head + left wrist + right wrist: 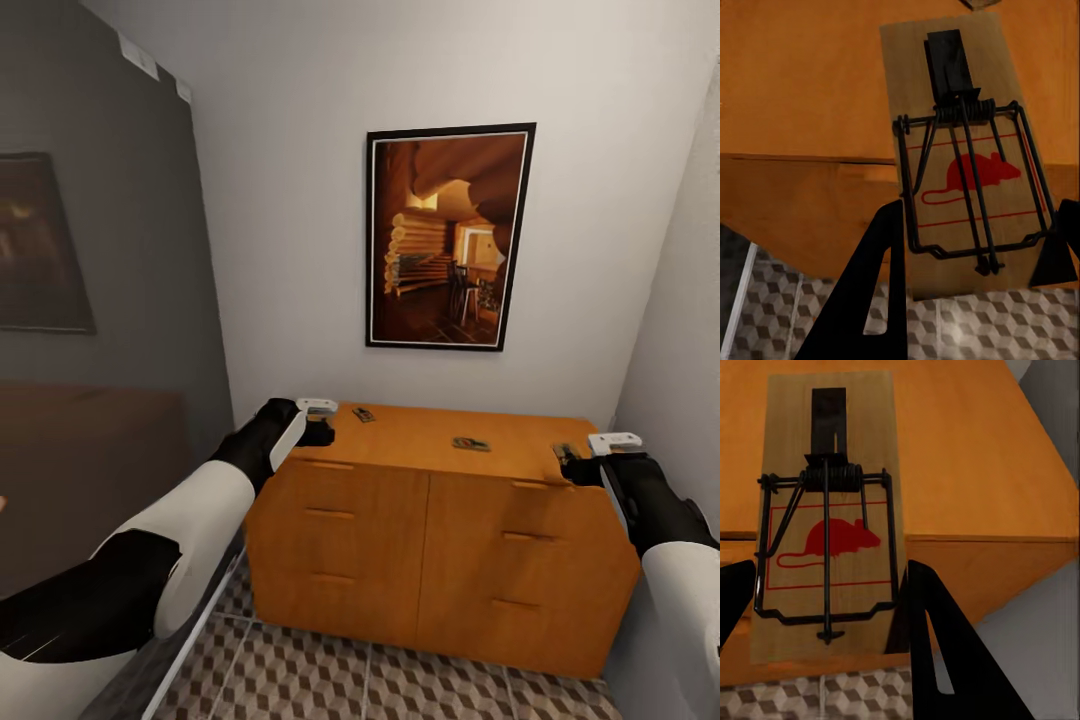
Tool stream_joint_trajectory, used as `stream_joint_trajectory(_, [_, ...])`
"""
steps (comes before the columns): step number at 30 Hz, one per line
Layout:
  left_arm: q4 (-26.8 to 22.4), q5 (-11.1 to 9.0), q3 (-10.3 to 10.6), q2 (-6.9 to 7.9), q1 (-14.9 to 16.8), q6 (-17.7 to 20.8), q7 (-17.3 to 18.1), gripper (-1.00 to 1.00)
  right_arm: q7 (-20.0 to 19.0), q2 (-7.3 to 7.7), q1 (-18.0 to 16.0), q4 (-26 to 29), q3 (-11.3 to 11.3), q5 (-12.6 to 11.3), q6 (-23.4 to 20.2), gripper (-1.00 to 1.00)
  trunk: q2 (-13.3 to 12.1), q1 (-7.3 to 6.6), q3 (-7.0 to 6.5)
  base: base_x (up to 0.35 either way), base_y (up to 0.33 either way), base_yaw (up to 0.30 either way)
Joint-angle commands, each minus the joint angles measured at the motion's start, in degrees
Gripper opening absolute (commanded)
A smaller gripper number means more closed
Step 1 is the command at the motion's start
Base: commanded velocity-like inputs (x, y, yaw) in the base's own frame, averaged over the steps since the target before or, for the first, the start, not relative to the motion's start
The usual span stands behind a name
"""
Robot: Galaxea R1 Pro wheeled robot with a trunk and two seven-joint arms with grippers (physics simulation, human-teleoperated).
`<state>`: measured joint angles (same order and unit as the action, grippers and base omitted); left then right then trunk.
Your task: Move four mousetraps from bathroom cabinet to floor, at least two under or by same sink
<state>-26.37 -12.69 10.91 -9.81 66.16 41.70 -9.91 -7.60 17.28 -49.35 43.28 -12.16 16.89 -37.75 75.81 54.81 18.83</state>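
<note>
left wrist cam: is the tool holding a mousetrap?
Yes: the left tool's fingers flank a mousetrap whose near end hangs over the floor tiles.

Both arms reach forward, elbows bent, white upper segments giving way to black forearms. The left gripper (318,432) sits at the left front corner of the cabinet (430,520) top, its black fingers (866,300) clamped on the edges of a mousetrap (971,161). The right gripper (572,464) sits at the right front corner, fingers (945,652) likewise closed against a second mousetrap (829,521).
</note>
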Motion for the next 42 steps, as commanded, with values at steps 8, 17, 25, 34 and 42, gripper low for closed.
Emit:
stream_joint_trajectory(8, [-0.1, -0.5, 0.4, -0.19, 0.0, 0.2, -0.1, -1.00, -0.2, -0.21, 0.0, 0.0, -0.1, 0.5, 0.5, -1.00, 0.0, -0.03, 0.07, -0.311, 0.100, 0.000])
stream_joint_trajectory(17, [0.5, -0.5, 0.4, -0.19, 0.1, 0.2, 0.0, -1.00, 0.0, -1.19, 0.0, -0.6, -0.1, 0.3, 0.7, -1.00, 0.0, -0.03, 0.07, -0.311, 0.100, 0.000])
stream_joint_trajectory(25, [2.4, -0.5, 0.4, -0.19, 0.0, -0.1, 0.5, -1.00, 2.7, -3.91, 0.0, -4.7, -0.1, 0.5, 5.5, -1.00, 0.0, -0.03, 0.07, -0.311, 0.100, 0.000])
stream_joint_trajectory(34, [9.4, -0.5, 0.4, -0.19, 0.1, -5.9, 2.3, -1.00, 3.4, -5.99, 0.0, -15.8, -0.1, 0.3, 14.4, -1.00, 0.0, -0.03, 0.07, -0.311, 0.100, 0.000])
stream_joint_trajectory(42, [14.3, -0.4, 0.4, -0.19, 0.0, -10.4, 6.0, -1.00, 3.3, -6.43, 0.0, -25.3, -0.1, 0.3, 20.4, -1.00, 0.0, -0.03, 0.07, -0.311, 0.100, 0.000])
